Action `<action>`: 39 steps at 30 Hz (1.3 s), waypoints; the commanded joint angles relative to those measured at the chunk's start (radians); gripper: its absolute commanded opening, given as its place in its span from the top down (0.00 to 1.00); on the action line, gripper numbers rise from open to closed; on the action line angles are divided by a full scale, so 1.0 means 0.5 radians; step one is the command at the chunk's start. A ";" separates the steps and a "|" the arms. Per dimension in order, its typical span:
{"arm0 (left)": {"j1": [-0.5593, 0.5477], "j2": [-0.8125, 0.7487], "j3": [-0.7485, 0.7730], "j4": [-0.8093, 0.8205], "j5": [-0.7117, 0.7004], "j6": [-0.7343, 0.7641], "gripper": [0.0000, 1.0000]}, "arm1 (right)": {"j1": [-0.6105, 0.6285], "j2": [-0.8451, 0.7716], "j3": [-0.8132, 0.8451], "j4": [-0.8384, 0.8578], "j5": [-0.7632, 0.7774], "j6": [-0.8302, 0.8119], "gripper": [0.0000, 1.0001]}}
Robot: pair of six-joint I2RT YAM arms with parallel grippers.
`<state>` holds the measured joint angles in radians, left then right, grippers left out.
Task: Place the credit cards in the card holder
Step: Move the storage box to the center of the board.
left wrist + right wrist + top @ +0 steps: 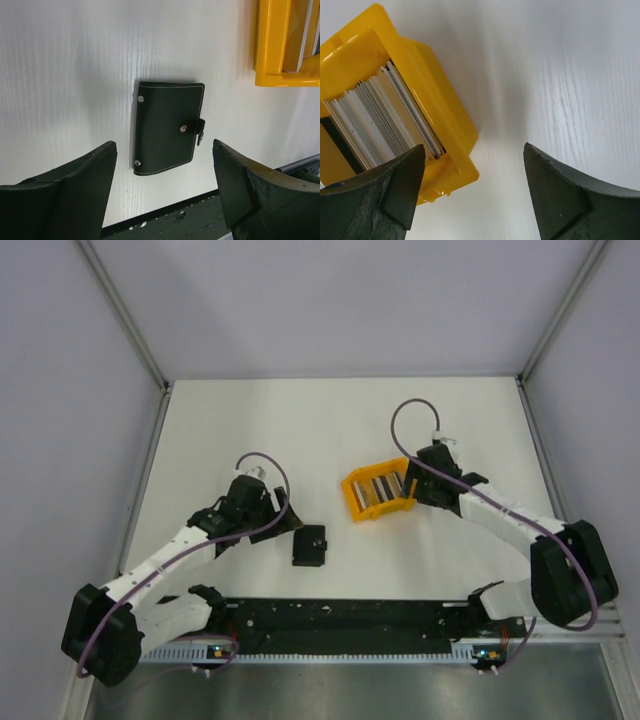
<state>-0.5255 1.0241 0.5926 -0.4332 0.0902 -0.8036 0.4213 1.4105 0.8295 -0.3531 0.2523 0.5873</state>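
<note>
The card holder is a small black wallet lying flat and closed on the white table, its snap strap unfastened; in the left wrist view it lies just beyond my fingertips. My left gripper is open and empty, just left of it and above it. The credit cards stand edge-on as a row of pale and dark stripes inside the orange bin. My right gripper is open and empty at the bin's right end, above the table.
The orange bin's corner shows at the top right of the left wrist view. A black rail runs along the table's near edge between the arm bases. Grey walls enclose the table on the left, right and back.
</note>
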 commanded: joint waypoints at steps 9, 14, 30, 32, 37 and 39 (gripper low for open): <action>-0.014 0.047 0.116 0.127 0.151 0.113 0.18 | -0.060 -0.854 -0.432 -0.119 0.158 -0.318 0.19; -0.023 0.057 0.131 0.133 0.185 0.131 0.18 | -0.116 -0.910 -0.371 -0.134 -0.071 -0.310 0.19; -0.032 0.084 0.149 0.145 0.258 0.174 0.18 | -0.306 -0.232 -0.092 0.240 -0.440 -0.704 0.45; -0.032 0.090 0.149 0.142 0.264 0.174 0.19 | -0.318 -0.183 -0.036 0.261 -0.450 -0.809 0.55; -0.032 0.106 0.152 0.145 0.277 0.187 0.19 | -0.340 -0.118 0.034 0.277 -0.630 -1.073 0.83; -0.032 0.121 0.149 0.145 0.289 0.199 0.19 | -0.349 -0.091 0.041 0.273 -0.731 -1.143 0.86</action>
<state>-0.5377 1.0740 0.6304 -0.4015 0.2176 -0.7292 0.2634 1.3411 0.7933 -0.2684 -0.0113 0.1394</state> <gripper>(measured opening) 0.816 0.168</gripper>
